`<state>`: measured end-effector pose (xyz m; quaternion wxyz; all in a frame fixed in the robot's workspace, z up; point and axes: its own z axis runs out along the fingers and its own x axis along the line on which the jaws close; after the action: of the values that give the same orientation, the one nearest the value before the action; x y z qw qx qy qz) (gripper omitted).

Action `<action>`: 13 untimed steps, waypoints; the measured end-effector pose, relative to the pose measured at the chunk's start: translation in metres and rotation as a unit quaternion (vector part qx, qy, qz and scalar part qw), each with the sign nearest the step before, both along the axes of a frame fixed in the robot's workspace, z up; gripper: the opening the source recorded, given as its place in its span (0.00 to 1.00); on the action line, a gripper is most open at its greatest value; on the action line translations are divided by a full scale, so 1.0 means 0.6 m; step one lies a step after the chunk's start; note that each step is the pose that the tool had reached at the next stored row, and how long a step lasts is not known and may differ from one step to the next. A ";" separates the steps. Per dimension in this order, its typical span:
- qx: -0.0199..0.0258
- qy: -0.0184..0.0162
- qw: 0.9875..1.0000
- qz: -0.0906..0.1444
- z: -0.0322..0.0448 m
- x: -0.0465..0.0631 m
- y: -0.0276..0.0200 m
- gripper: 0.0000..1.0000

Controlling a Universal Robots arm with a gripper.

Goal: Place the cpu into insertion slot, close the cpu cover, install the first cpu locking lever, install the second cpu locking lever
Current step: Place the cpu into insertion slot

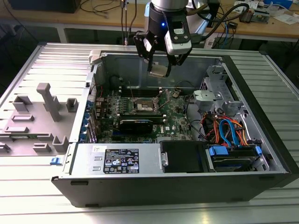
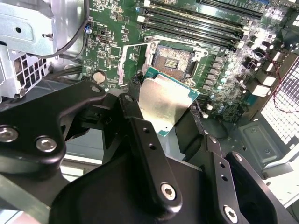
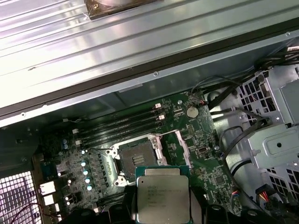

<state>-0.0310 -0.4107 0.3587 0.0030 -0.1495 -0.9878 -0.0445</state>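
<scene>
My gripper (image 1: 160,65) hangs above the open computer case, shut on the cpu (image 1: 159,70), a flat square chip with a silvery top. In both wrist views the black fingers (image 2: 135,112) clamp the cpu (image 2: 164,100) by two opposite edges. The insertion slot (image 1: 142,105) lies below and apart from it on the green board, its dark centre bare (image 2: 173,58). The cpu (image 3: 162,196) hovers well above the slot (image 3: 137,157). The cpu cover (image 2: 127,63) is a thin metal frame swung open next to the slot, also seen as the cpu cover (image 3: 175,146).
Long black memory slots (image 1: 140,89) run behind the socket and a black card (image 1: 135,124) lies in front of it. A power supply (image 1: 120,161) fills the case's front, and drive bays with orange and blue cables (image 1: 229,133) stand at the exterior view's right. A grey fixture (image 1: 44,116) lies outside on the left.
</scene>
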 end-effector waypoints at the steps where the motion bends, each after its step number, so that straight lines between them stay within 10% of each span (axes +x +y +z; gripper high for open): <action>1: 0.000 0.000 1.000 -0.002 0.000 0.000 0.0000 0.55; 13: 0.000 0.000 0.999 -0.048 0.000 0.000 0.0000 0.55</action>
<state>-0.0309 -0.4107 0.3587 0.0009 -0.1966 -0.9795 -0.0446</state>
